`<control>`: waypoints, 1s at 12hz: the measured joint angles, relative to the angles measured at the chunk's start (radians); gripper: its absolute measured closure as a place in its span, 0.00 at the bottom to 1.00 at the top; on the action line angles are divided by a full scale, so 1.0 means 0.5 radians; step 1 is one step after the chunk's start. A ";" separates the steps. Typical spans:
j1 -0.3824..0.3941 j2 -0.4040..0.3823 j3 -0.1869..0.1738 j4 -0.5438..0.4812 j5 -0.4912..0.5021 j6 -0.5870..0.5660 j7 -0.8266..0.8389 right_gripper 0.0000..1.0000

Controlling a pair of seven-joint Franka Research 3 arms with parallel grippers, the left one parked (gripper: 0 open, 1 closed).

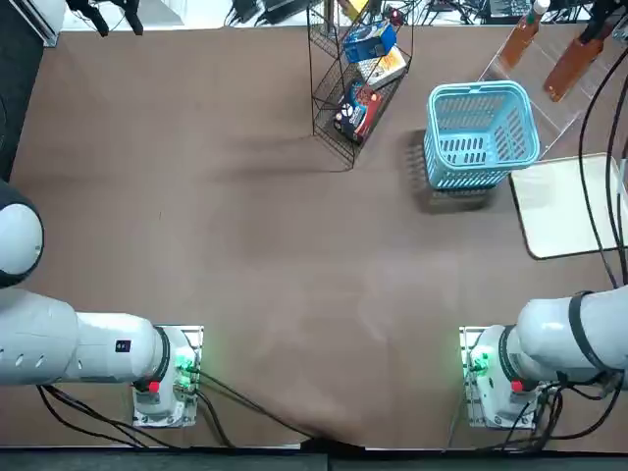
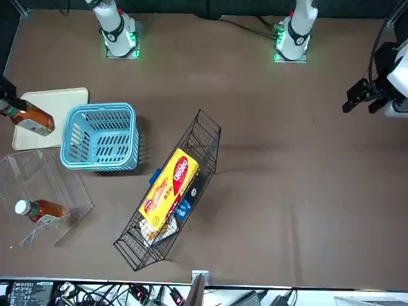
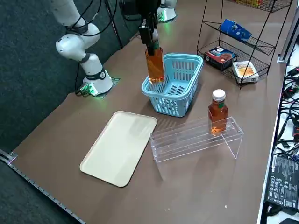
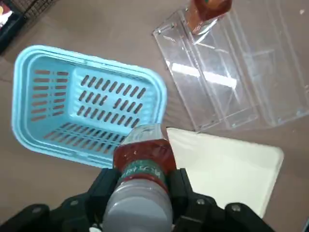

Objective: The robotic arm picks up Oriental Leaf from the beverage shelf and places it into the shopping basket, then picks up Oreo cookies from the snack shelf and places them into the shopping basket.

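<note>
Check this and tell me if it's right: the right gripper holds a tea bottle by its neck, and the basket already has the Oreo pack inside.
Not quite: the shopping basket is empty, as the right wrist view shows. The right gripper does hold a tea bottle by its neck.

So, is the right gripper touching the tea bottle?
Touching: the wrist view shows the right gripper with a finger pressed against each side of the Oriental Leaf bottle.

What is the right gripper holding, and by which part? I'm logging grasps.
The right gripper holds a bottle of amber-brown tea near its capped end, just around the neck and shoulder.
</note>
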 joint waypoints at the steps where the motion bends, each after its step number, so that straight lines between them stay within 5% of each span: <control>1: 0.039 -0.041 0.001 -0.046 0.000 -0.002 0.102 0.44; 8: 0.266 -0.191 0.005 -0.306 -0.001 0.053 0.673 0.44; 12: 0.355 -0.195 0.006 -0.491 -0.012 0.296 0.813 0.44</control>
